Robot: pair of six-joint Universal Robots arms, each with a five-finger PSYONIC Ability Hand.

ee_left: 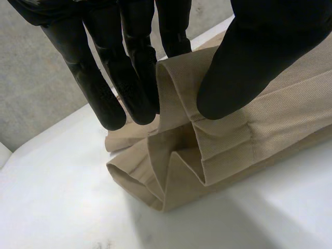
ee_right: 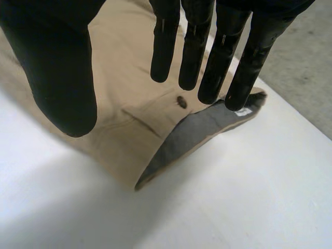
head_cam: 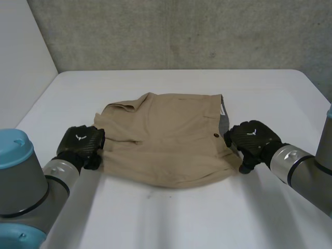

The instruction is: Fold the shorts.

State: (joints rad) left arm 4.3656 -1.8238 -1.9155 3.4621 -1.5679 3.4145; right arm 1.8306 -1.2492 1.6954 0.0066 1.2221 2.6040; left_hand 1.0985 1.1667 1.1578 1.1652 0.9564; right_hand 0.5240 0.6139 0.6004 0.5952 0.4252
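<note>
Your robot's left hand (head_cam: 80, 146) sits at 9 o'clock of the tan cloth shorts (head_cam: 166, 148), right on their left edge. In the left wrist view its fingers (ee_left: 111, 91) and its thumb (ee_left: 244, 67) squeeze a raised fold of the leg hem between them. So this hand is grasping the shorts.

The shorts lie in the middle of the white flat table (head_cam: 171, 218). They are folded over, and you can see the layers stacked up at the hem. A small dark round button (head_cam: 216, 135) sits near their 3 o'clock side.

The right hand (head_cam: 254, 139) is at 3 o'clock of the shorts, just beside the waist edge. In the right wrist view its fingers (ee_right: 207, 62) are straight and its thumb (ee_right: 57, 67) is spread wide, so this hand is released and grips nothing. At its fingertips the waist edge is turned up. There it shows a grey lining (ee_right: 192, 135) and a small white tag (ee_right: 241, 111). You cannot tell if the fingertips touch the lining.
</note>
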